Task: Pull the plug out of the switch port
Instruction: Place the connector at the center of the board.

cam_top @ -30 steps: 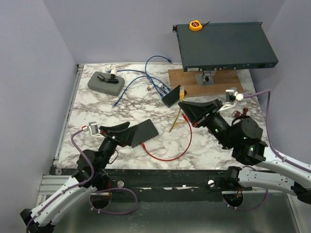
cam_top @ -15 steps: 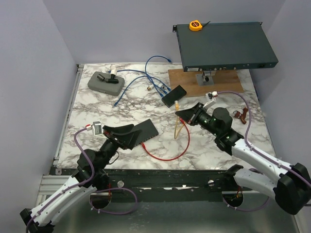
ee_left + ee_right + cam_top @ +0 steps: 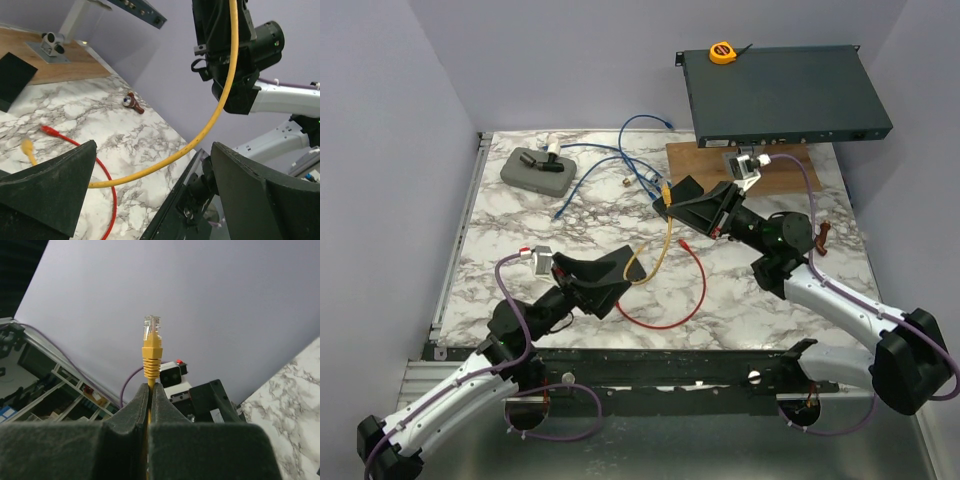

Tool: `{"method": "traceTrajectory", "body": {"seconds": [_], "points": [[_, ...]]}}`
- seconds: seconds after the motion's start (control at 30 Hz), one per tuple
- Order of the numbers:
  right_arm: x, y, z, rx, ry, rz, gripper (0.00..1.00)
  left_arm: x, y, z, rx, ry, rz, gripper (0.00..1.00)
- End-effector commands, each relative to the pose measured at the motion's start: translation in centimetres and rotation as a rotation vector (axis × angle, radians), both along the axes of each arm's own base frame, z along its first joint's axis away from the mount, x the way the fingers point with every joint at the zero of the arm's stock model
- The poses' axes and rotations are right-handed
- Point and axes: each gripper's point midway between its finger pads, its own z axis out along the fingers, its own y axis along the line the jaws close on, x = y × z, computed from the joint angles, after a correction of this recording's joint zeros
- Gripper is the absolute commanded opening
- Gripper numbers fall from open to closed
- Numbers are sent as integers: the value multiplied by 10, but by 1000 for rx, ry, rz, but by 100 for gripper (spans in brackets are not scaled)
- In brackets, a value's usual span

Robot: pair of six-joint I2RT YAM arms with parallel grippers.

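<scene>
Right pincer (image 3: 149, 388) pinches the yellow cable (image 3: 233, 40) just below its plug (image 3: 152, 327), held aloft over the tabletop (image 3: 520, 220); left pincer (image 3: 153, 145) is spread wide near the slack; judgement: keep pinch firm, draw away steadily, avoid snagging.

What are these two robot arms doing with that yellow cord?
The right gripper is clamped shut on a yellow network cable, holding its clear plastic plug up in the air, free of any socket. The cable sags down and passes through the wide-open left gripper, which grips nothing. A thin red cable lies looped on the white marble-patterned table.
</scene>
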Motion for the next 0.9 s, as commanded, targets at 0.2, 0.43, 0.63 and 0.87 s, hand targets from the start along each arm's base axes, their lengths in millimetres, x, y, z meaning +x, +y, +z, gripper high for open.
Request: {"method": "traceTrajectory", "body": {"seconds": [0.2, 0.43, 0.63, 0.87], "points": [[-16, -6, 15, 38, -29, 45, 1, -26, -29, 44, -6, -217, -202, 90], [-14, -3, 11, 2, -14, 42, 1, -33, -42, 52, 37, -308, -252, 88], [-9, 0, 6, -63, -17, 20, 1, -22, -55, 44, 167, -331, -208, 81], [-8, 0, -2, -95, -10, 13, 1, -20, -71, 32, 222, -319, -230, 73]]}}
